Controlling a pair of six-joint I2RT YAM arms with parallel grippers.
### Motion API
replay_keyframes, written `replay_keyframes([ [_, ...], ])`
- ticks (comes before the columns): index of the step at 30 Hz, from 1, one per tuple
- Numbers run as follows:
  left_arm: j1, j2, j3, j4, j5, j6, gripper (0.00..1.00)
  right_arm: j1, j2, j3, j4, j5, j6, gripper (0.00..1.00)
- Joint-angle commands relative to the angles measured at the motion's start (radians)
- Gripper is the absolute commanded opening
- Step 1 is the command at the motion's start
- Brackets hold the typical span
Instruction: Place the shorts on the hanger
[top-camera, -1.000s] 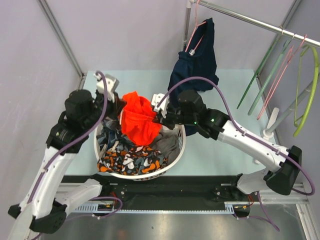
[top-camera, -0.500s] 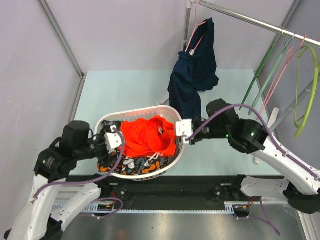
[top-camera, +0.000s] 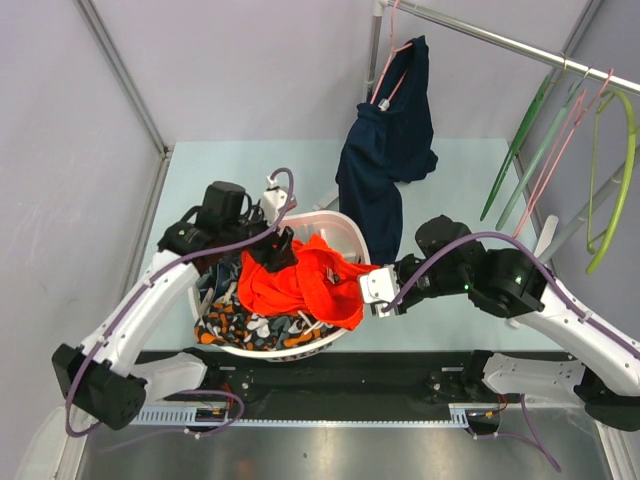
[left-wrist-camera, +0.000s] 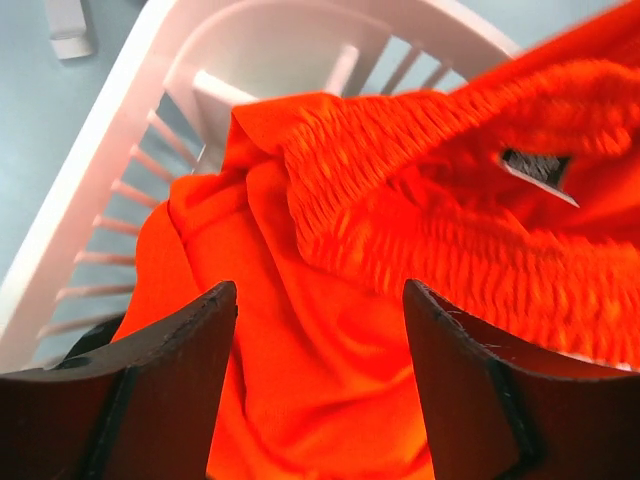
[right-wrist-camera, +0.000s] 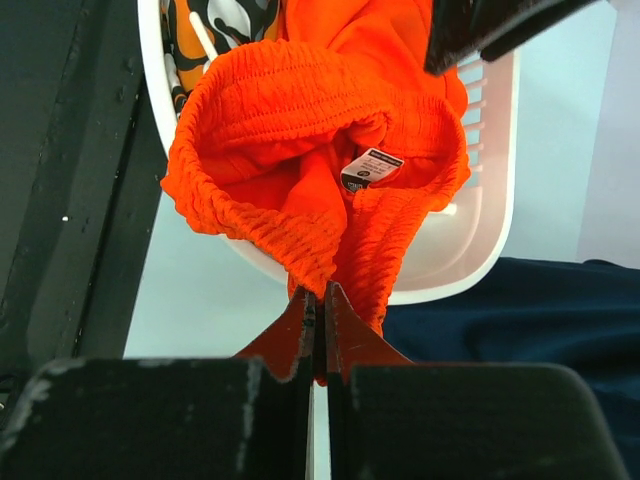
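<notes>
The bright orange-red shorts (top-camera: 300, 285) lie bunched over the white basket (top-camera: 335, 220), stretched toward its right rim. My right gripper (top-camera: 372, 290) is shut on the elastic waistband just outside that rim. In the right wrist view the shorts (right-wrist-camera: 300, 170) hang from my right gripper (right-wrist-camera: 320, 300), their label showing inside the open waist. My left gripper (top-camera: 272, 250) hovers open over the far left part of the shorts. The left wrist view has the shorts (left-wrist-camera: 400, 230) below my left gripper (left-wrist-camera: 318, 290), nothing between its fingers. The dark green hanger (top-camera: 513, 150) hangs on the rail at the right, away from both grippers.
Orange-black-white patterned cloth (top-camera: 240, 325) fills the basket's near side. A dark navy garment (top-camera: 385, 150) hangs from a pink hanger behind the basket. Another pink hanger (top-camera: 560, 150) and lime-green hangers (top-camera: 620, 180) share the metal rail (top-camera: 500, 40) with the green one.
The shorts came down from mid-air onto the basket. My left gripper let go, opened and moved down over the basket. The right gripper pulled the waistband right and nearer.
</notes>
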Motion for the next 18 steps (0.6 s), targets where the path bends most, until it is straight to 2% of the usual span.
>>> replay_keyframes([
  [1,0.005,0.035,-0.037,0.166,0.054,-0.130,0.71,0.004,-0.033,-0.002,0.008,0.029,0.007,0.00],
  [11,0.004,0.109,-0.167,0.281,0.176,-0.240,0.58,0.002,-0.042,-0.026,0.036,0.058,0.035,0.00],
  [15,0.004,0.117,-0.189,0.322,0.277,-0.280,0.47,0.002,-0.045,-0.032,0.048,0.060,0.042,0.00],
  [18,0.004,0.114,-0.196,0.353,0.305,-0.300,0.47,-0.001,-0.045,-0.034,0.054,0.066,0.045,0.00],
])
